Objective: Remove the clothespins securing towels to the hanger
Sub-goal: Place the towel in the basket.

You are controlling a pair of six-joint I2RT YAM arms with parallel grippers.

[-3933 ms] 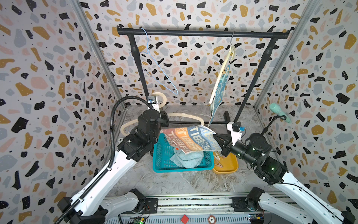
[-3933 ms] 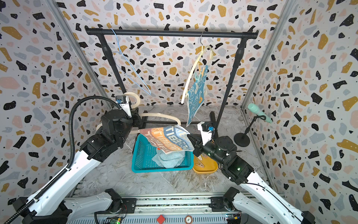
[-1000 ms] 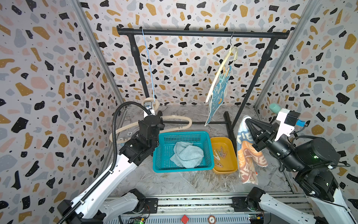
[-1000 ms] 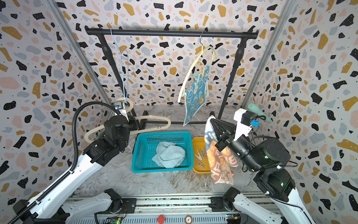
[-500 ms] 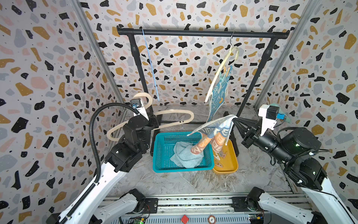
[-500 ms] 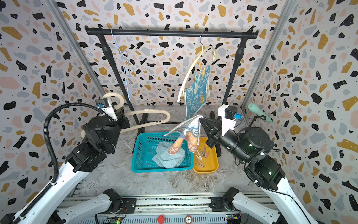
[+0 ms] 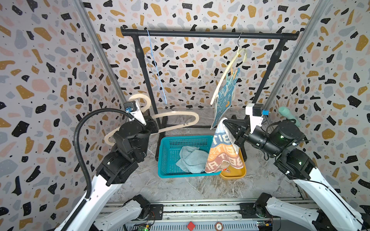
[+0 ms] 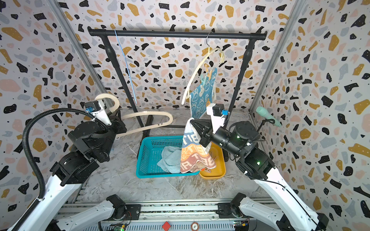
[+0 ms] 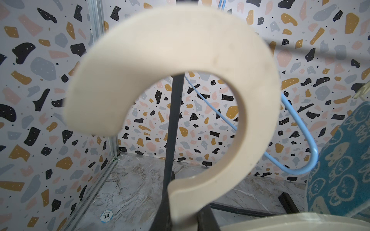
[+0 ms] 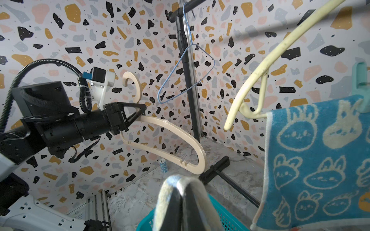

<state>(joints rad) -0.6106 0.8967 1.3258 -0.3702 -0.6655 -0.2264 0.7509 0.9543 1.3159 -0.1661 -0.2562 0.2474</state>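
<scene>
Right end effector (image 7: 225, 122) is pressed shut on the top edge of the orange-grey-blue striped terry towel (image 7: 222, 154). A second ago that towel hung well out past the right side of the teal plastic mesh basket (image 7: 162, 158). Now it dangles over the basket's right rim, lower end to the right of the pale blue terry cloth (image 7: 190, 159) inside.

Left end effector (image 10: 141, 112) pinches the neck of the bare cream plastic hanger (image 7: 180, 117), which has lifted up behind-left of the basket.

Read: second towel freed, drop looks due.

Remaining: teal rabbit-print towel (image 7: 224, 100) hangs above-behind the basket, with peach and mint clothespins (image 8: 207, 77) on its top edge.
</scene>
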